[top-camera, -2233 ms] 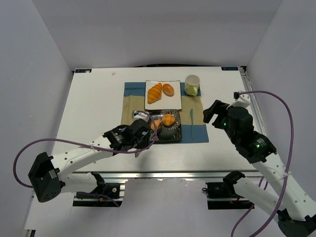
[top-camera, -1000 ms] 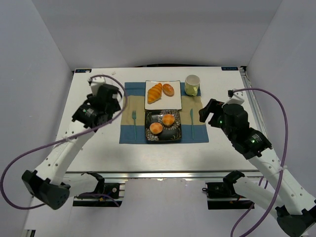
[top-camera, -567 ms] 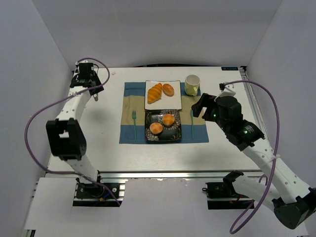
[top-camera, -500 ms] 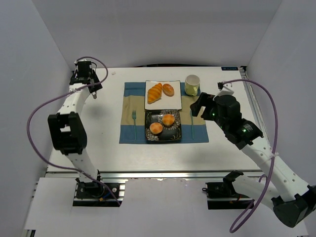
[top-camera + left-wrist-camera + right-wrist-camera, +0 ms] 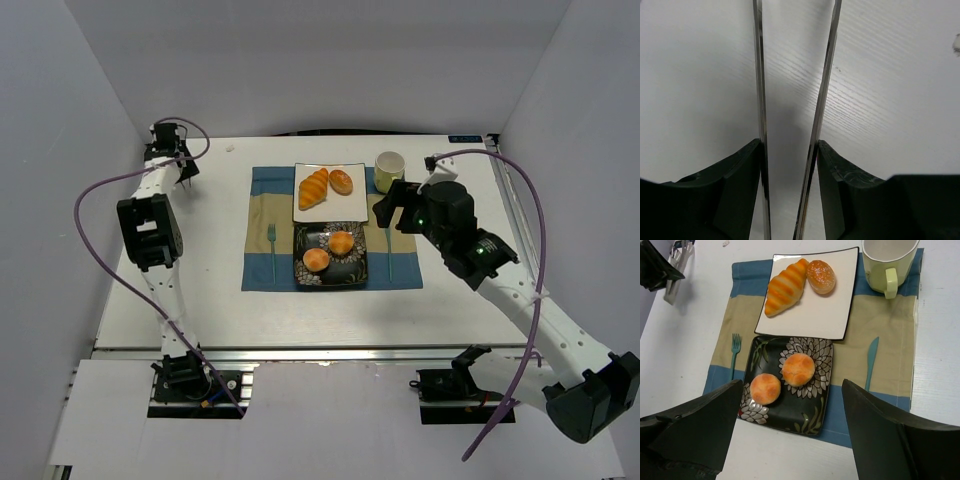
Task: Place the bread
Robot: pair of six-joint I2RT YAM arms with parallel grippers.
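I am holding my right claw (image 5: 388, 205) spread wide with nothing in it, above the mat (image 5: 880, 315), at about 2 o'clock from the dark plate (image 5: 790, 421). My left claw (image 5: 792, 100) is hanging over the bare table (image 5: 200, 290) at its 10 o'clock corner, well apart from everything. Its fingers are about half open and pinching nothing.

Both buns are lying on the dark plate, the near bun (image 5: 765, 388) at 7 o'clock from the far bun (image 5: 798, 369). They are just beside each other; whether they are touching I cannot tell. They are looking small, rough and matte, so I am judging them light and not slippery. I would be taking one from above, across its widest part, and pressing gently.

The white plate (image 5: 805, 315) with the croissant (image 5: 785, 286) and the roll (image 5: 820, 276) is sitting just beside at 12 o'clock, and the cup (image 5: 888, 260) at 1 o'clock. The table is flat and white, with pale walls closing in on three sides.
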